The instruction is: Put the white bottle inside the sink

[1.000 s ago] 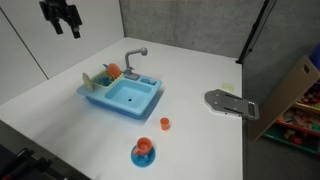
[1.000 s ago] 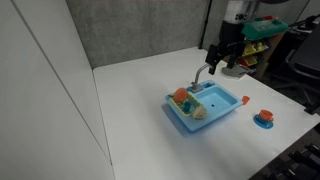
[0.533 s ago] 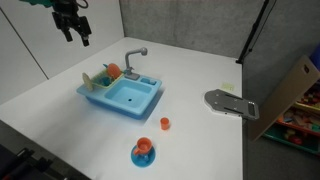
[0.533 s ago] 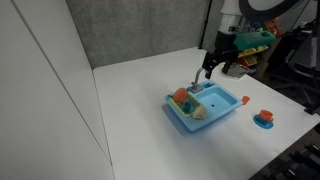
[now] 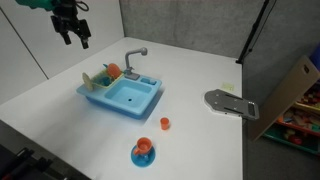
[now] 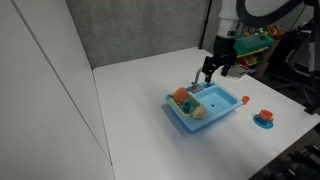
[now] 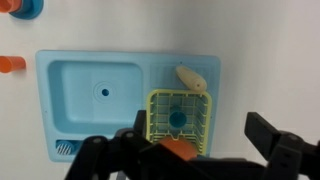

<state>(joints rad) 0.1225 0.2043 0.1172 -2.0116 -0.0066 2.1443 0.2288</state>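
The white bottle (image 7: pixel 192 78) lies flat in the side compartment of the sink (image 7: pixel 130 57), just beside the yellow rack (image 7: pixel 180 115) and on the far side of the rack from the orange rounded item (image 7: pixel 178 150). The basin, on the other flank of the rack, is not yet reached by it. The bottle is judged to be light, stiff and smooth – likely to slip or roll if it is pinched near an end. It should therefore be taken across the middle of its body.

In the wrist view its long axis runs on a diagonal. One end is turned toward the rack and the outer wall, the other away from the rack; which end is the neck cannot be told.

The gripper (image 5: pixel 75 35) hangs well above the rack – its fingers (image 7: pixel 95 155) are spread wide and nothing is held.
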